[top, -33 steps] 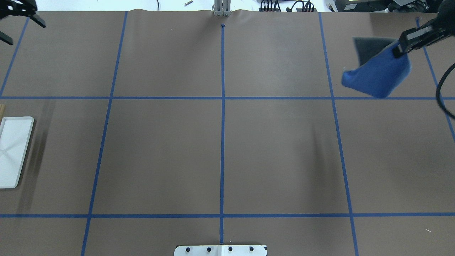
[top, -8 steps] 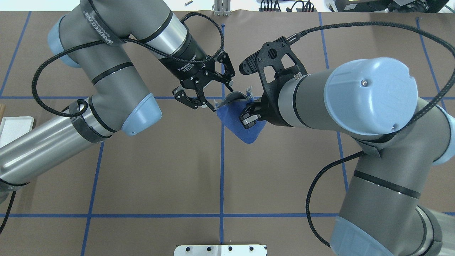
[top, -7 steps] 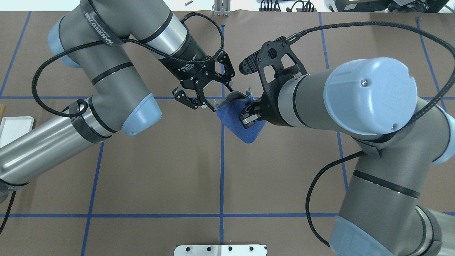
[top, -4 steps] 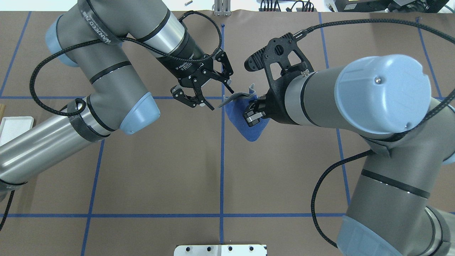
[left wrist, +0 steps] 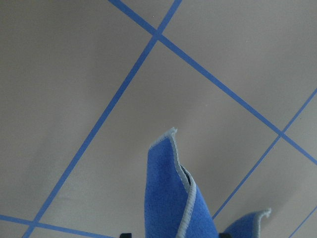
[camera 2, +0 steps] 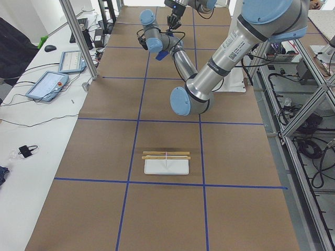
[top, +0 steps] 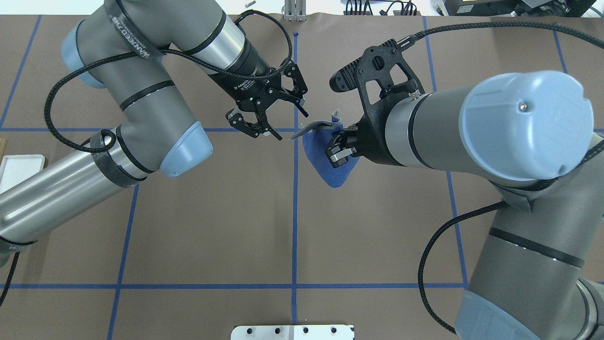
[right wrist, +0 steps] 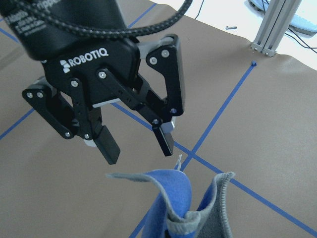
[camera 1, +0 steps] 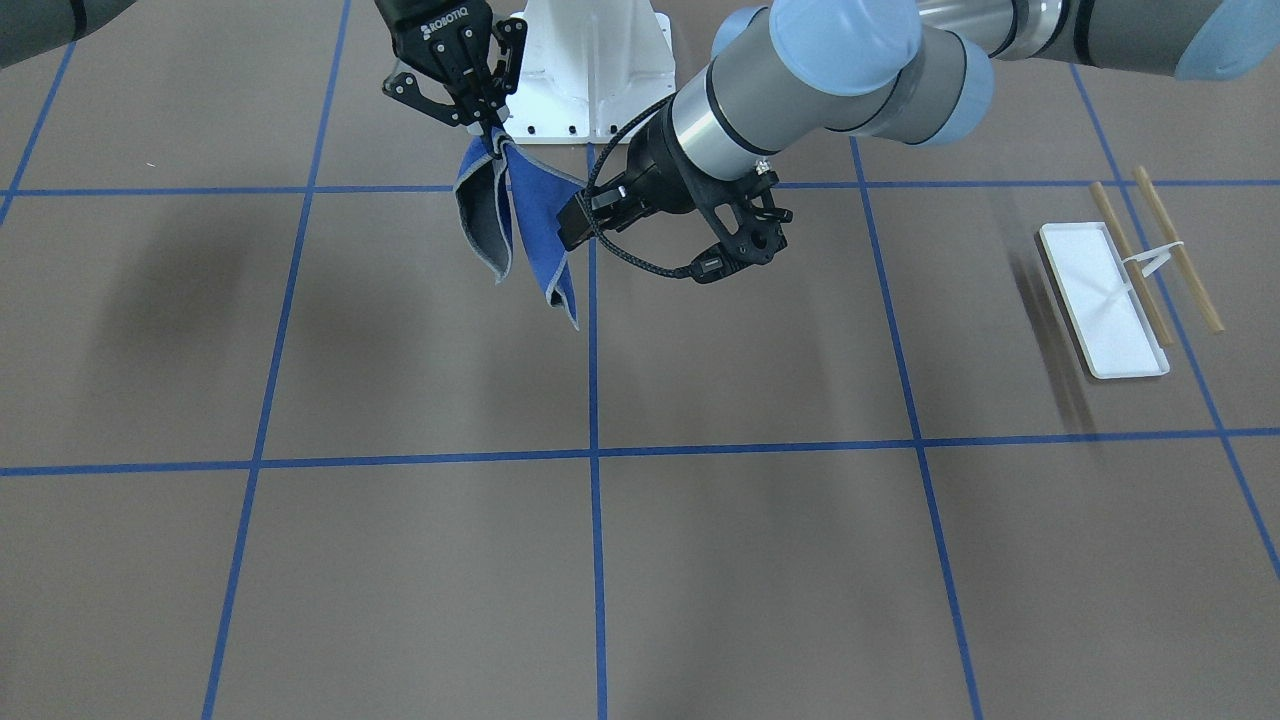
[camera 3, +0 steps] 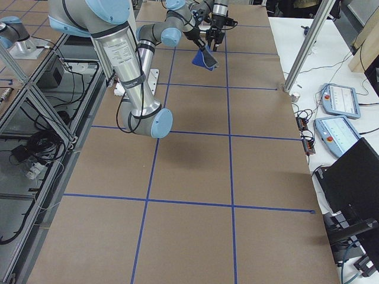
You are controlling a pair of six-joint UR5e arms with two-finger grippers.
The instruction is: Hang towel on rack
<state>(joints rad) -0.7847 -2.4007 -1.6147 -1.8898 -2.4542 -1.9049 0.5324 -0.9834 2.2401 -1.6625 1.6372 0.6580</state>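
Above table point(top: 188, 212) centre, right claw point(camera 1: 493, 128) pinching towel point(camera 1: 532, 218), ROBOTIQ-marked left claw point(right wrist: 139, 148) spread just beside

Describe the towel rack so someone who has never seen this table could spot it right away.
On the brown table with the blue tape grid, go to the end on the robot's left. The rack stands alone: a flat white tray base, a thin white upright and two parallel wooden rods. Those rods tell it from the all-white robot pedestal.
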